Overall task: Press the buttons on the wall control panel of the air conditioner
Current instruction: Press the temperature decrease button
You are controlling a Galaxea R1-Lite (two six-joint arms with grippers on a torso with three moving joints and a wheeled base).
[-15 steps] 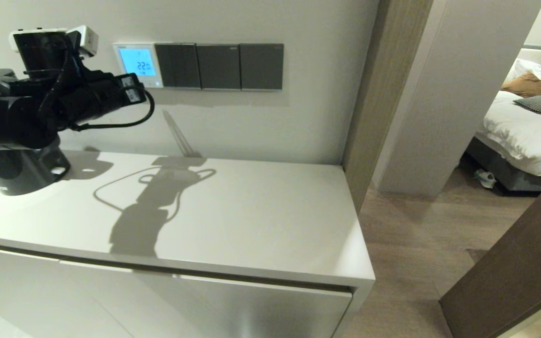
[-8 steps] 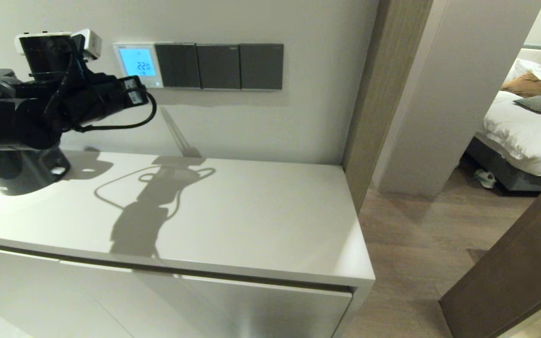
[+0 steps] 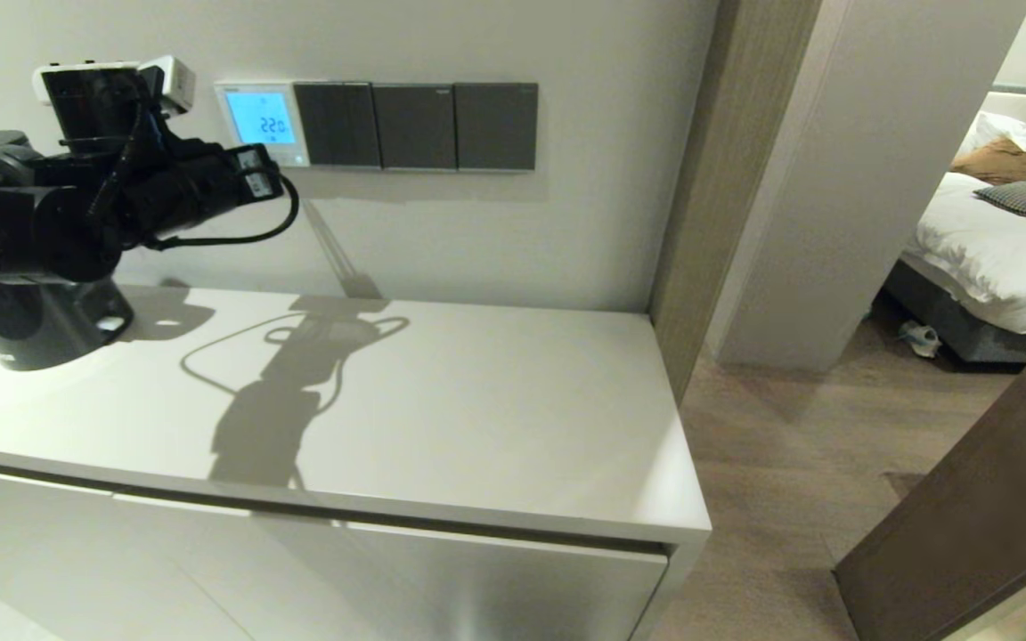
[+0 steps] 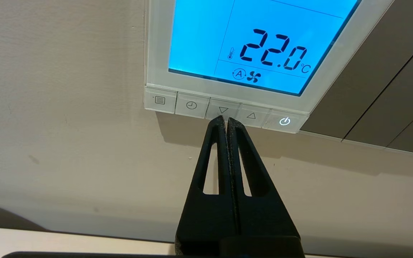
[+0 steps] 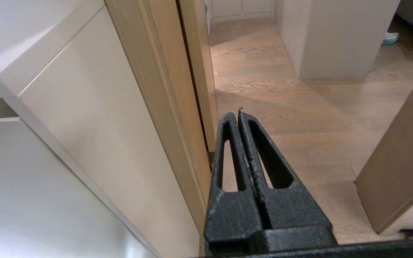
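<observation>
The air conditioner's control panel is a white wall unit with a lit blue screen reading 22.0 °C. Under the screen is a row of buttons: menu, clock, down arrow, up arrow and a lit power button. My left gripper is shut and empty. Its tips are at the lower edge of the down-arrow button, touching or nearly touching it. My left arm reaches across to the panel. My right gripper is shut and empty, parked low beside the cabinet, out of the head view.
Three dark switch plates sit right of the panel. A white cabinet top runs below the wall, with a black round object at its left. A wooden door frame, a brown door and a bed lie to the right.
My left arm has shifted slightly right and closer to the panel. The screen still reads 22.0.
</observation>
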